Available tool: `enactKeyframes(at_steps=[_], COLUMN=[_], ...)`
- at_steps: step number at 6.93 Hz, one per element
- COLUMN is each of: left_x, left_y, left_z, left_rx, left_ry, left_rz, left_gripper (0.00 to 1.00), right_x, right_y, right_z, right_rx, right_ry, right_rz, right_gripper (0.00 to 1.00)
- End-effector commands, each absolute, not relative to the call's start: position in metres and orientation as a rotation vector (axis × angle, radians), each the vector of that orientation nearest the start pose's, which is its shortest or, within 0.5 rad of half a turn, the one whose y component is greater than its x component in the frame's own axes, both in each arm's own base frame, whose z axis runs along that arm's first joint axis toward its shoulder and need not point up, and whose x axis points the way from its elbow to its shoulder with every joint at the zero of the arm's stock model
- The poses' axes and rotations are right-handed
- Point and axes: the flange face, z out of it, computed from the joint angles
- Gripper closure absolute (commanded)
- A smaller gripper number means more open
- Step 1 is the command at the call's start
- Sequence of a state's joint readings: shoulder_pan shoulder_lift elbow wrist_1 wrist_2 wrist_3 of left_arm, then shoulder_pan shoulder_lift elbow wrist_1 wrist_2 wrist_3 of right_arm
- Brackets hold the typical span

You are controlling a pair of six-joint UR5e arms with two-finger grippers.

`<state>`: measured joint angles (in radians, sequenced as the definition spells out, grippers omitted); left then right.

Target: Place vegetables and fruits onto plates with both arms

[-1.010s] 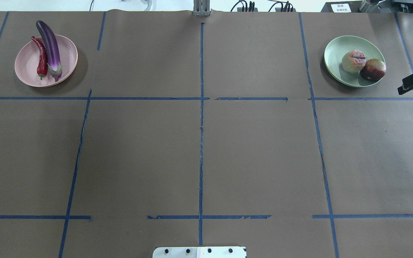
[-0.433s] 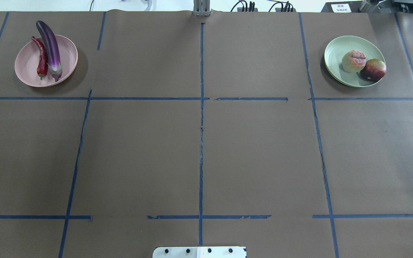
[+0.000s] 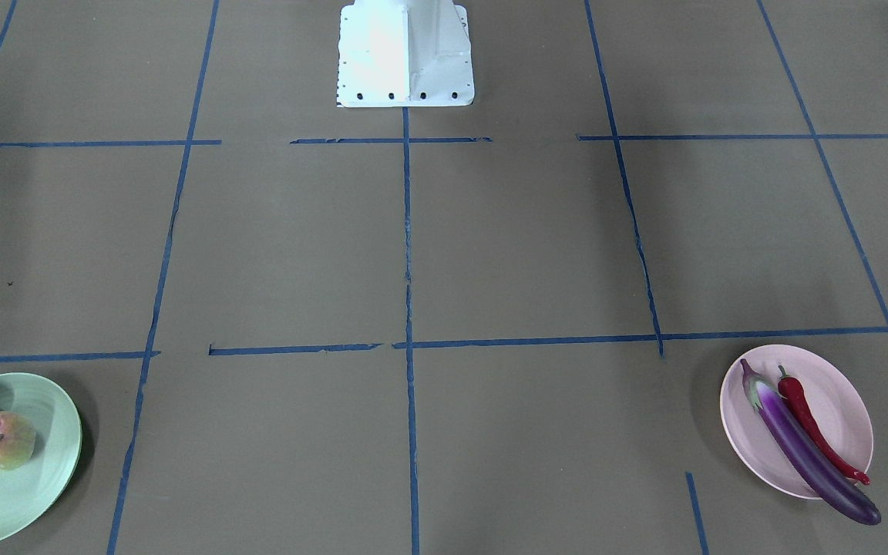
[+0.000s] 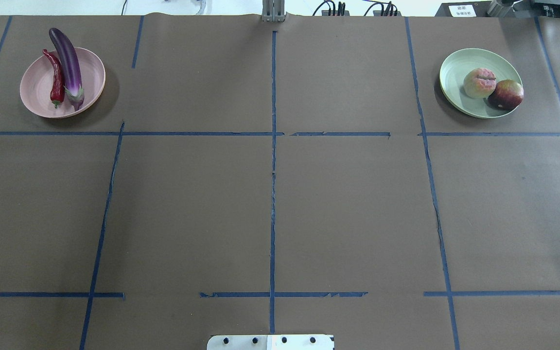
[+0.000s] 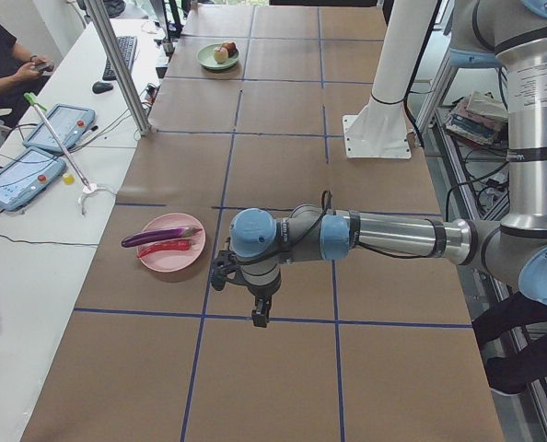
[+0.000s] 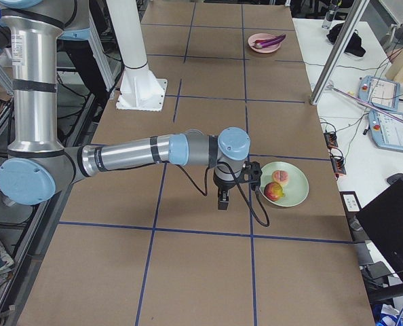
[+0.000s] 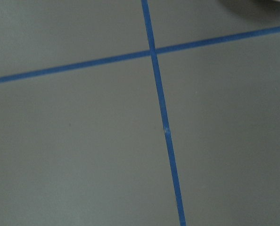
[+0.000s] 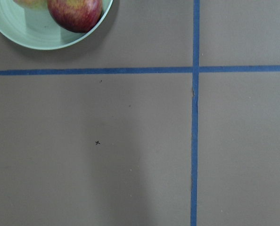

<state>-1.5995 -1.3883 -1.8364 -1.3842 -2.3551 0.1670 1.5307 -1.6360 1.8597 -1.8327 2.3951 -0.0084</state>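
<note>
The purple eggplant (image 4: 68,61) and the red chili (image 4: 57,80) lie side by side on the pink plate (image 4: 37,92) at the far left. The pale fruit (image 4: 479,82) and the red-and-yellow fruit (image 4: 506,95) sit on the mint green plate (image 4: 455,73) at the far right. My left gripper (image 5: 260,318) shows only in the exterior left view, hovering beside the pink plate (image 5: 168,261). My right gripper (image 6: 223,200) shows only in the exterior right view, beside the green plate (image 6: 296,193). I cannot tell whether either is open or shut. Neither touches anything.
The white base block (image 4: 270,341) stands at the table's near edge. Blue tape lines cross the brown table cover. A side table with tablets (image 5: 34,147), a metal post (image 5: 117,64) and an operator lie beyond the far edge.
My right gripper, seen a second ago at the overhead view's right edge next to the green plate, has moved out of that view. Plates and produce have not moved.
</note>
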Motion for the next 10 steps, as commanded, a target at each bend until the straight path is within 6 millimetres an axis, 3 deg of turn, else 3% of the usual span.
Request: enactKeyframes(at_steps=[1,2,3,5,7,10], left_x=[-0.072,-0.070,-0.055,-0.041,-0.040,-0.039], left_y=[-0.399,-0.400,-0.406,-0.407,-0.406,-0.413], left_z=[0.625,0.625,0.622,0.622,0.628,0.621], left_rx=[-0.044,-0.058,-0.071,-0.066,-0.045,-0.030], left_ry=[0.795,0.794,0.792,0.791,0.807,0.802], left_rz=[0.035,0.007,0.017,0.067,0.074,0.082], left_gripper=[0.00,0.00,0.00,0.00,0.00,0.00], right_x=[0.054,0.056,0.056,0.054,0.053,0.053], right_y=[-0.411,-0.392,-0.372,-0.371,-0.362,-0.362], right_z=[0.608,0.619,0.616,0.612,0.613,0.607], right_rx=[-0.124,-0.133,-0.127,-0.120,-0.129,-0.116], right_ry=[-0.721,-0.719,-0.723,-0.749,-0.766,-0.766], right_rz=[-0.082,-0.094,-0.109,-0.109,-0.103,-0.108], right_gripper=[0.00,0.00,0.00,0.00,0.00,0.00])
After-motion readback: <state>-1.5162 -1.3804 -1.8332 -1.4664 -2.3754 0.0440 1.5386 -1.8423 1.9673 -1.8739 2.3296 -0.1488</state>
